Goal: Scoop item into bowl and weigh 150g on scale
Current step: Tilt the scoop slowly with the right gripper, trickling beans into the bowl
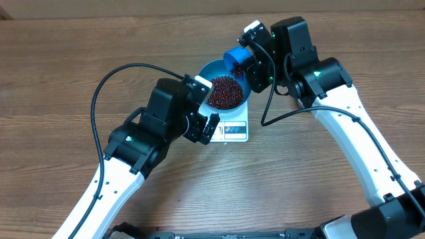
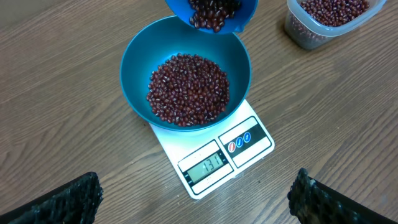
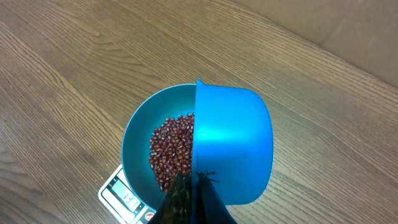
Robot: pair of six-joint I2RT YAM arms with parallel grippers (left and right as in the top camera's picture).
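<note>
The right gripper (image 3: pixel 194 186) is closed tight on the blue scoop (image 3: pixel 233 146), gripped at its near end (the handle itself is hidden between the fingers). The scoop is tipped over the far rim of the bowl (image 2: pixel 134 56), its mouth turned down toward the bowl's middle, so that what slides out falls inside and not on the table (image 2: pixel 62 93). In the left wrist view a small load is seen crowded at the scoop's lip, just above the bowl.

The left gripper (image 2: pixel 196 202) is spread wide and holds nothing. It is hung high above the near edge of the scale (image 2: pixel 249 140), apart from it, which lets its camera look straight at the display.

The beans (image 2: pixel 188 88) are heaped in the bottom of the bowl, and the bowl is set squarely on the scale, overhanging its platform while the display and buttons are left uncovered. A reading that looks like 131 is shown, so the target is judged not yet reached, and only a gentle trickle seems called for. More beans are kept in the clear tub (image 2: pixel 329 18), off to one side on the table.
</note>
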